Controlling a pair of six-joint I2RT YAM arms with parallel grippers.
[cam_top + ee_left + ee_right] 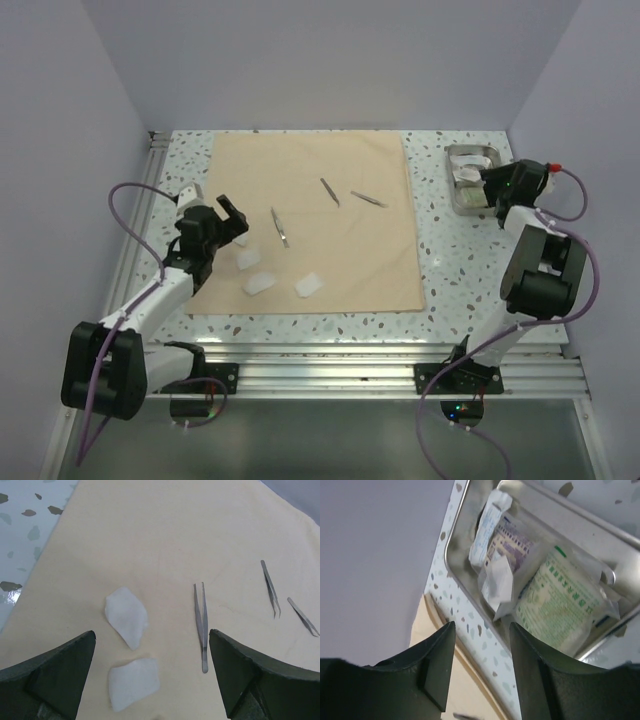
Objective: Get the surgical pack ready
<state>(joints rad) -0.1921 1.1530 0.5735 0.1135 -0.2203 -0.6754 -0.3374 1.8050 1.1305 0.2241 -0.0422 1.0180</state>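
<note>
Pack is in pieces, not yet a bundle. The tan cloth (330, 260) lies flat at the middle of the counter (450, 290); the steel tray (466, 149) sits off the cloth at the far right, apart from its edge. My left tool (151, 632) hangs wide over the cloth's near-left part, holding nothing; my right tool (482, 626) hangs over the tray, jaws part-way apart, nothing between them.

Handling, as I judge it:
- The cloth is soft, limp and light; take it by a corner or edge, since a pinch mid-field would only ruck it; the near-left corner is closest to the left tool.
- The white pads (126, 614) on the cloth look thin, light and probably soft; pinch from above across the short side.
- The tweezers (201, 625) are stiff and thin and lie flat on the cloth, so they are hard to get under; grip across the shaft; two more pairs (270, 587) lie farther out, near each other but not touching.
- The tray is rigid and likely the heaviest piece; take it by the rim. The green-printed sachet (560, 605), the purple-printed sachet (512, 542) and a crumpled white sachet (497, 582) lie loose inside and could slide if it tips.

In the way: the loose items scattered on the cloth block any fold; the tray's wall crowds the right tool's reach to its contents.
</note>
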